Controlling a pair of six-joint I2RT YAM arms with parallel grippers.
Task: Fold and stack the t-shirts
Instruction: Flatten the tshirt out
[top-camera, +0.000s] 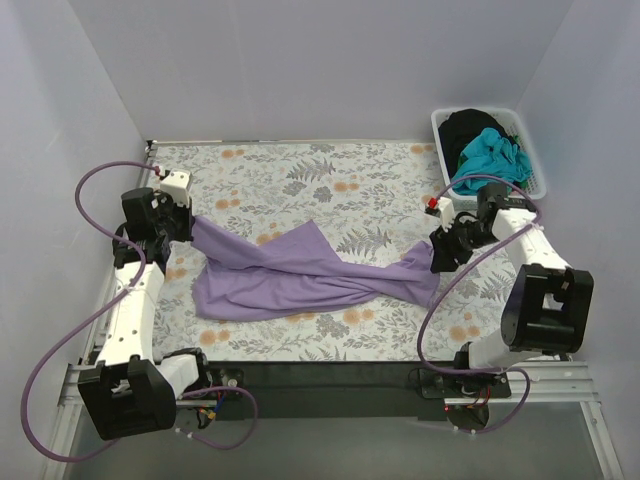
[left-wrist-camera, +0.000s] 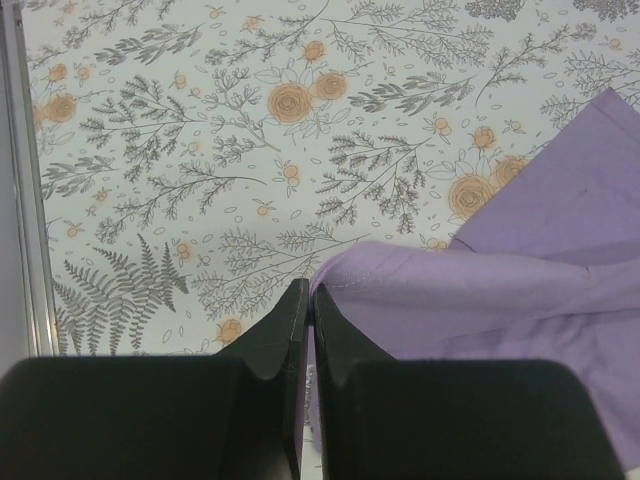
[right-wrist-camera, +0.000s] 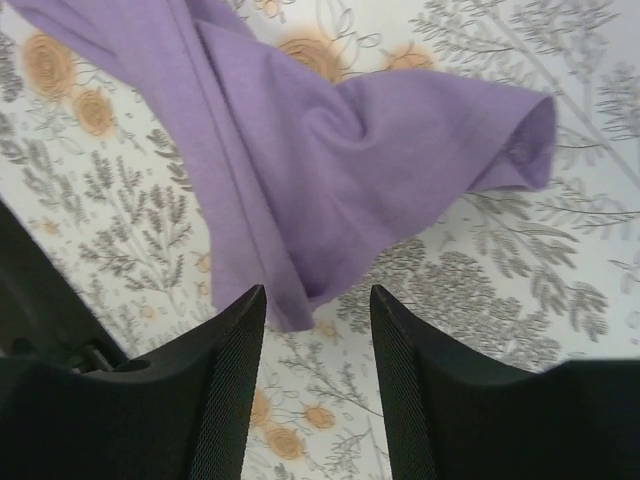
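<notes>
The left jaws are pinching shut on a hemmed edge of the lavender t-shirt — the cloth is running off ahead and to their right, draping over the floral tabletop. The right jaws are standing apart, gripping nothing. A folded corner of the shirt is lying just ahead of their tips and between them, with a short sleeve reaching off ahead to their right. The shirt is lying twisted and bunched between the two arms, not yet flat.

The step in hand looks like spreading the shirt for a fold. To do it well, the right jaws should be closing on a single layer at the corner before them, not on a bunch. Both arms should then be drawing apart evenly and low, so the twist is coming out without dragging the tabletop covering. A teal t-shirt and a black t-shirt are waiting in a white basket, well beyond the right jaws.

No brand, label or writing is showing anywhere — only the flower print.
</notes>
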